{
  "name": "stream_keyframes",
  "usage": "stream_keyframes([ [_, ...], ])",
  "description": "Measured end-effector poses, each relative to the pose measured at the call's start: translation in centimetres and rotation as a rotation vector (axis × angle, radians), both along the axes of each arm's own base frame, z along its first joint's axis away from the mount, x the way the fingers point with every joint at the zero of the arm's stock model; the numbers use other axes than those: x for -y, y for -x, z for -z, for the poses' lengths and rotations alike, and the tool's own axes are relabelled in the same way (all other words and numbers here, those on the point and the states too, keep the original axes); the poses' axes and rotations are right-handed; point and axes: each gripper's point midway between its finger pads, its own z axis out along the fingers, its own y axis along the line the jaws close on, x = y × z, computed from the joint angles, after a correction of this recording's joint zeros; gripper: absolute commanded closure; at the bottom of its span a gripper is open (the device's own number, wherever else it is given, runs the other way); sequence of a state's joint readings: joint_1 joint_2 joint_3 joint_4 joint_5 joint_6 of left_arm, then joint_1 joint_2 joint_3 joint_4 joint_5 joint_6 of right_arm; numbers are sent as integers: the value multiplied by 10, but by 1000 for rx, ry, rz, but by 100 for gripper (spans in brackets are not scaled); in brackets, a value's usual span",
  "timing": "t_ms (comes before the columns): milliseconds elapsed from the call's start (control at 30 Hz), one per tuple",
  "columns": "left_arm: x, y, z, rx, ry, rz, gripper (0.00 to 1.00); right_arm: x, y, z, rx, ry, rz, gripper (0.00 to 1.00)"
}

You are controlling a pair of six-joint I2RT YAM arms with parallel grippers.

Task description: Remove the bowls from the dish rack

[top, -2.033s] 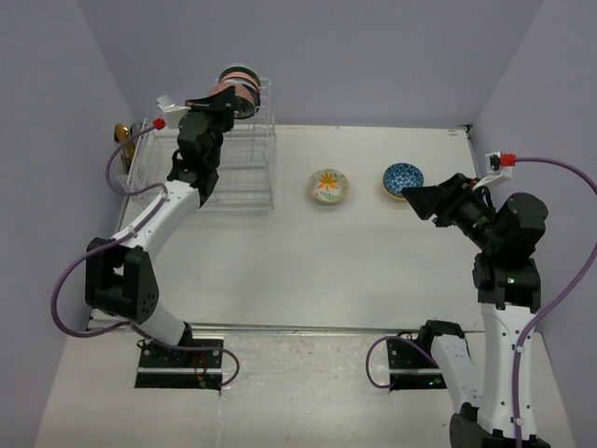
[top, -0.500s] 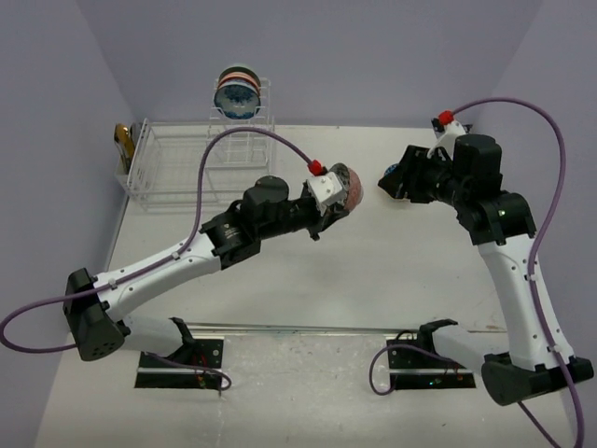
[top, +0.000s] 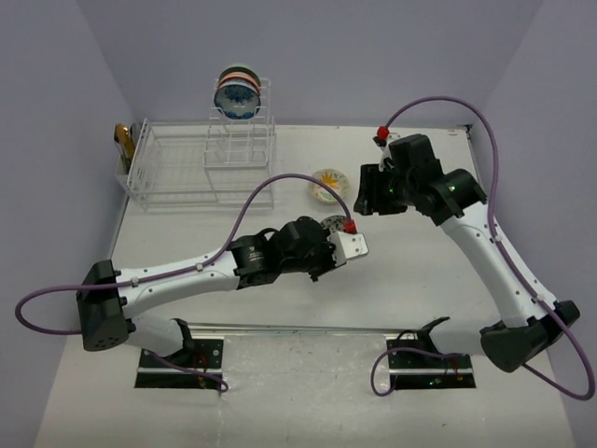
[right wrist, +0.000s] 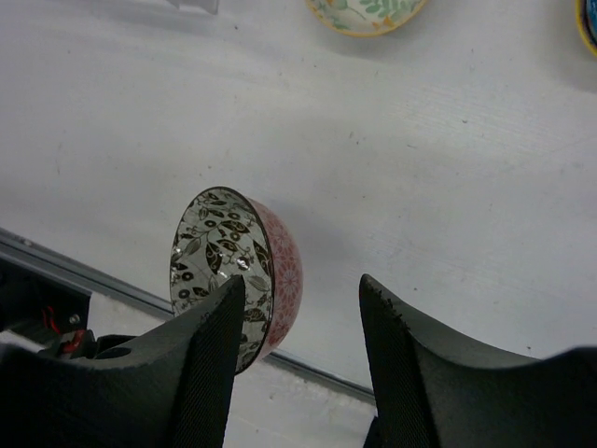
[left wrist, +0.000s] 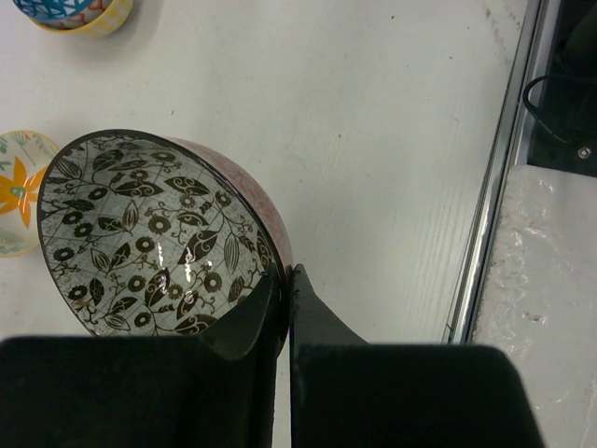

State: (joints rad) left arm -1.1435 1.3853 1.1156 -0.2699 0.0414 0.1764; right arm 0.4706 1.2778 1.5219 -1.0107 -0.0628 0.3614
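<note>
Red-sided ceramic bowl with a black-and-white leaf pattern inside (left wrist: 159, 233) hangs tilted on its edge above the white table (left wrist: 392, 140), well apart from the white wire dish rack (top: 154, 177). Its rim is pinched between the closed fingers of the left gripper (left wrist: 284, 280). To set it down well, I judge the right wrist should roll until the base faces the table, lower onto the bare patch beside the metal rail (left wrist: 494, 187), and only then let go. It should land apart from the small cream bowl with an orange flower (left wrist: 14, 191) and the blue-patterned bowl with a yellow rim (left wrist: 70, 11). The right gripper (right wrist: 303, 289) hovers above it, fingers spread to take it by the rim. The left wrist view shows the rim grip. The top view hides that, yet it alone shows a blue-faced bowl (top: 237, 95) standing in the rack's tower.
</note>
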Motion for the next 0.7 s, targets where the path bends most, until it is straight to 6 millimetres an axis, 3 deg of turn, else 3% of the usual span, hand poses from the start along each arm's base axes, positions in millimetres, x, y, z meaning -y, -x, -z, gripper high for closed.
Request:
stream_keyframes([
  [200, 4, 1, 16, 16, -52, 0, 100, -13, 10, 41, -101, 104, -48, 49],
  [333, 5, 1, 25, 21, -80, 3, 100, -19, 19, 71, -174, 171, -79, 66],
  [400, 5, -1, 28, 23, -90, -2, 100, -21, 21, 83, -203, 197, -86, 69],
  [433, 5, -1, 29, 24, -93, -5, 100, -21, 22, 90, -218, 209, -86, 77],
  [500, 5, -3, 29, 28, -96, -11, 100, -19, 23, 100, -241, 235, -81, 78],
  [533, 5, -4, 29, 32, -97, -12, 100, -20, 23, 103, -249, 240, -79, 78],
  [667, 5, -6, 29, 45, -102, -15, 100, -21, 18, 111, -257, 252, -68, 100],
  [700, 5, -7, 28, 53, -102, -17, 100, -20, 18, 112, -258, 262, -66, 100],
])
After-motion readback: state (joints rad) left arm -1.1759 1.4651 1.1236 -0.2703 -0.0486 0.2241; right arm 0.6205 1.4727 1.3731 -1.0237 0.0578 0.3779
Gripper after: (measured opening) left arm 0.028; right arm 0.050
